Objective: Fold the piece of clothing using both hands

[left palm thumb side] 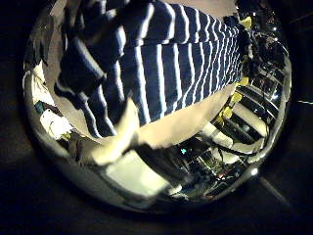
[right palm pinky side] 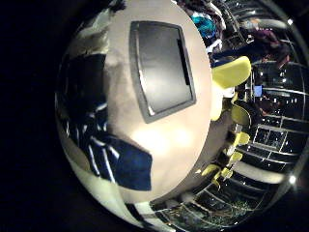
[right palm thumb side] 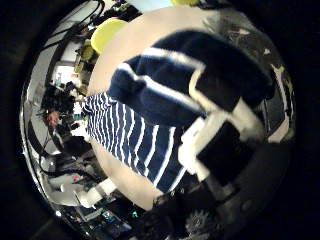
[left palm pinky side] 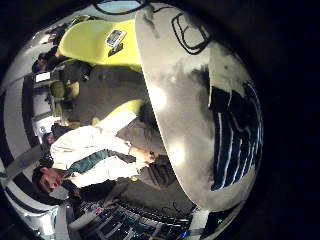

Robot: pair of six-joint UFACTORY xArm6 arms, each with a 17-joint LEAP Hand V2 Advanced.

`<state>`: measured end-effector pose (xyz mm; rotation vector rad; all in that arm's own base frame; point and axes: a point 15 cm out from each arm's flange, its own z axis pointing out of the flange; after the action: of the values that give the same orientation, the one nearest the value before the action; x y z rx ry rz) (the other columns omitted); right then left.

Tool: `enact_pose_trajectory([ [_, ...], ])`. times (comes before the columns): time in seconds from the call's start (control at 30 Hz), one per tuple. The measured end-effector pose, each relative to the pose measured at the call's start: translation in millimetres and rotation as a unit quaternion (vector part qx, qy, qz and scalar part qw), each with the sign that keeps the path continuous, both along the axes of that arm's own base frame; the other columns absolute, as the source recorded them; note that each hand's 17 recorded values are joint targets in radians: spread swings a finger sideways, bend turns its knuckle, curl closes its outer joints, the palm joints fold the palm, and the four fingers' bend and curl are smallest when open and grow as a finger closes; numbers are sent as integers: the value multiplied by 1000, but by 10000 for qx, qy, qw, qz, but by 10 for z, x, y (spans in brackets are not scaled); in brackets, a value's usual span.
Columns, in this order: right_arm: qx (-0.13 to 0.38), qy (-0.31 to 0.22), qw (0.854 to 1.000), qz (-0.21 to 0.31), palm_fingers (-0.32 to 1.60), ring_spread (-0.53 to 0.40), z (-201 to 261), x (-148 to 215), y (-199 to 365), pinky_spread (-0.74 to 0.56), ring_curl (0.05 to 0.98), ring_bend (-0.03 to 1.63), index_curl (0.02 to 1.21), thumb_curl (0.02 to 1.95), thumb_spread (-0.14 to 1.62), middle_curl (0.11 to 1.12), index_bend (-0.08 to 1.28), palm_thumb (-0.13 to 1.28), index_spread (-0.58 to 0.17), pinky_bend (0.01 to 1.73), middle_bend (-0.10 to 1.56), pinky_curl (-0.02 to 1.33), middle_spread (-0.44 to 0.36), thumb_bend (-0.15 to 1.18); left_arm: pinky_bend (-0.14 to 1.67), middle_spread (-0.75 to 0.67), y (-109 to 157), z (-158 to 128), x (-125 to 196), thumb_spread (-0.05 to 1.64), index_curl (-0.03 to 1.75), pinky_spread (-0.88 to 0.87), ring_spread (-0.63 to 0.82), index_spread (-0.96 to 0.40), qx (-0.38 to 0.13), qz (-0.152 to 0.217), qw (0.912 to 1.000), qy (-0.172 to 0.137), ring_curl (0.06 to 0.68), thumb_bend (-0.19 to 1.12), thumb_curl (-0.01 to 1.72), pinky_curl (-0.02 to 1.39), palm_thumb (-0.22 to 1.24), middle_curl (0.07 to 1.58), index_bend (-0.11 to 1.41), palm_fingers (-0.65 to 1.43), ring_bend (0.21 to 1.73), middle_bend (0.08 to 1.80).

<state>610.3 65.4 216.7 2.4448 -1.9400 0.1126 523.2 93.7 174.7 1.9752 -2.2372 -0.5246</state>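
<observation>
The striped piece of clothing [right palm thumb side: 140, 110] lies spread on the round table [right palm thumb side: 120, 55]. In the right thumb side palm view my right hand [right palm thumb side: 222, 125] sits on one striped end, with fingers [right palm thumb side: 212, 92] curled into the cloth. From the right little finger side, the clothing [right palm pinky side: 97, 135] lies along the table's edge. The cloth [left palm thumb side: 156, 59] fills much of the left thumb side palm view, so it is close to that palm. A finger of the left hand shows. From the left little finger side the clothing [left palm pinky side: 235, 130] shows beyond a bare stretch of table [left palm pinky side: 175, 90].
A flat rectangular mat [right palm pinky side: 162, 68] lies on the table [right palm pinky side: 183, 135] beside the clothing. A loose cable [left palm pinky side: 190, 35] curls on the tabletop. Chairs [left palm pinky side: 95, 40] stand around the table, whose rim [left palm thumb side: 171, 127] runs close under the cloth.
</observation>
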Motion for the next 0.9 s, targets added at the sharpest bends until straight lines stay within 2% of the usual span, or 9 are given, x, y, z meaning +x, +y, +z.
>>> enact_pose_trajectory([
  [0.03,9,-17,10000,-13,116,-257,23,2,-11,-275,720,1364,772,526,1251,688,375,776,-408,1163,863,897,-245,-21,782,-168,3,3,13,1073,1021,-433,-232,-383,-19,16,10000,-34,480,-49,358,770,312,764,121,-23,1047,248],
  [0.13,9,-18,10000,10,-70,-175,67,-17,18,-87,623,1155,668,496,1210,596,342,700,-423,1024,687,832,-153,-43,682,-17,76,38,21,1059,907,-274,-108,-250,-105,148,9998,-121,442,-42,337,739,262,684,122,-75,970,209],
  [0.17,9,-20,10000,16,-85,-138,90,-24,25,-13,599,1105,642,489,1195,564,331,677,-424,997,622,811,-150,-44,643,29,108,56,17,1054,872,-219,-68,-213,-147,204,9996,-148,429,-39,333,726,252,660,131,-87,943,197],
  [0.3,29,-135,9999,17,-55,-30,311,-44,-6,201,509,928,570,459,1169,494,295,614,-422,849,526,723,-149,-36,564,134,76,186,27,1043,740,-50,40,-106,-257,232,9990,-274,391,-31,317,676,222,590,132,-57,870,184],
  [0.4,63,-325,9994,19,-4,11,644,-95,-25,303,465,863,529,443,1158,465,261,581,-414,770,493,660,-125,-31,523,186,26,301,-2,1039,662,53,108,-57,-353,232,9985,-354,368,-31,307,639,203,545,141,-49,830,179],
  [0.47,44,-195,9998,31,29,28,723,-227,-26,351,443,833,504,435,1158,450,243,567,-411,731,481,624,-109,-27,508,204,5,394,-67,1037,619,98,134,-37,-412,231,9981,-384,357,-28,304,619,198,516,148,-35,815,174],
  [0.63,-59,551,9984,75,72,42,906,-796,-62,407,408,788,463,403,1202,427,201,538,-409,632,459,555,-84,-22,480,226,-140,478,-330,1038,536,181,187,-13,-632,197,9973,-313,334,-27,298,572,184,462,159,-14,782,177],
  [0.7,-73,771,9968,170,76,47,987,-1001,-58,421,394,769,440,382,1233,415,174,520,-419,599,439,525,-112,-21,471,229,-264,467,-418,1039,511,201,197,-9,-754,180,9966,-286,326,-25,296,555,185,445,162,-5,774,180],
  [0.9,78,736,9966,367,117,44,1232,-1287,116,442,369,747,381,347,1291,399,149,512,-433,578,427,481,-112,-12,453,232,-494,510,-556,1040,456,226,213,-3,-939,114,9951,-293,309,-25,293,514,184,406,168,17,755,182],
])
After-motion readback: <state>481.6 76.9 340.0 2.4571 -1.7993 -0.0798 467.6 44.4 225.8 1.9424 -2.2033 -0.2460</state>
